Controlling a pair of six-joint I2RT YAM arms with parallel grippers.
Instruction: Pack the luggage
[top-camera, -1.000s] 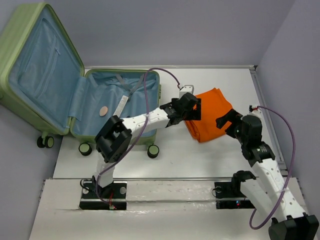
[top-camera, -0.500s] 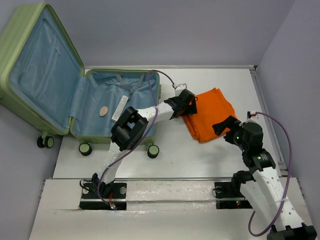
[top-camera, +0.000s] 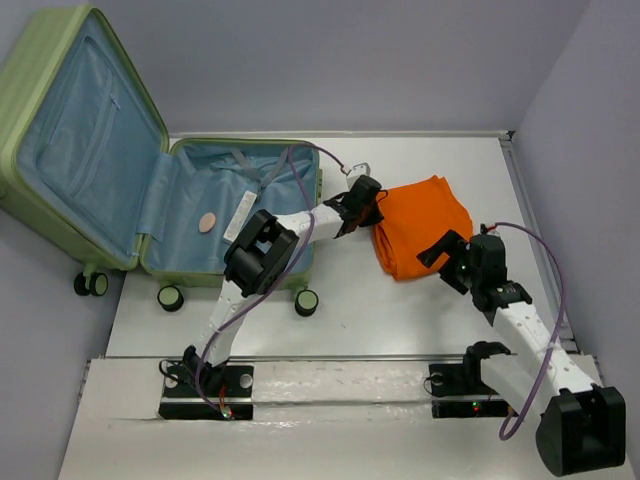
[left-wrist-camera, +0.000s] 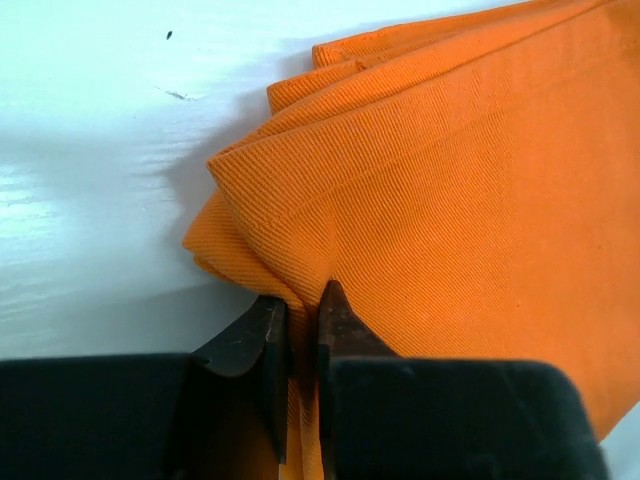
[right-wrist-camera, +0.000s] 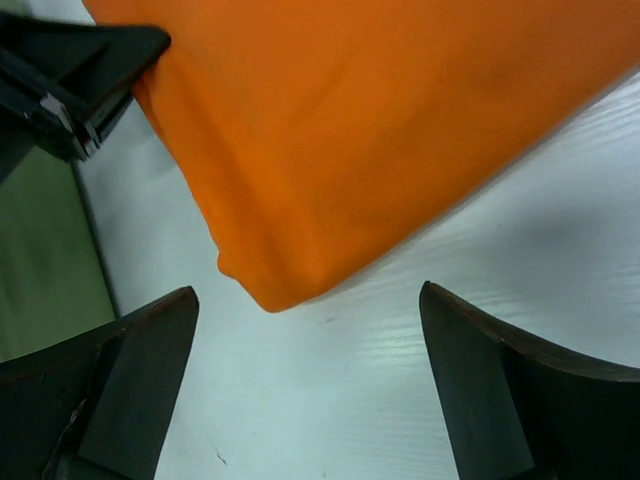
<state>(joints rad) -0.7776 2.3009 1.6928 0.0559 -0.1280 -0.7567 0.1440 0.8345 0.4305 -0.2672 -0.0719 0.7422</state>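
Observation:
The luggage (top-camera: 20, 90) lies open at the left, its lid leaning on the wall and its blue-lined base flat on the table. A folded orange cloth (top-camera: 425, 225) rests on the white table just right of it. My left gripper (top-camera: 365, 205) is at the cloth's left corner. In the left wrist view the gripper (left-wrist-camera: 300, 305) is shut on a pinched fold of the orange cloth (left-wrist-camera: 470, 170). My right gripper (top-camera: 445, 255) hovers at the cloth's near corner. The right wrist view shows that gripper (right-wrist-camera: 308, 300) open, with the cloth's tip (right-wrist-camera: 370, 130) just beyond its fingers and untouched.
A small tan disc (top-camera: 208, 222) and a white strap (top-camera: 243, 210) lie in the luggage's base. Its wheels (top-camera: 171, 297) (top-camera: 306, 301) stick out toward me. The table's right edge (top-camera: 530, 220) meets the wall. The luggage's green shell (right-wrist-camera: 40, 250) shows beside the left gripper's body (right-wrist-camera: 70, 70).
The left gripper has shut on the cloth's left corner. The right gripper has drawn in and dropped toward the cloth's near corner, still open.

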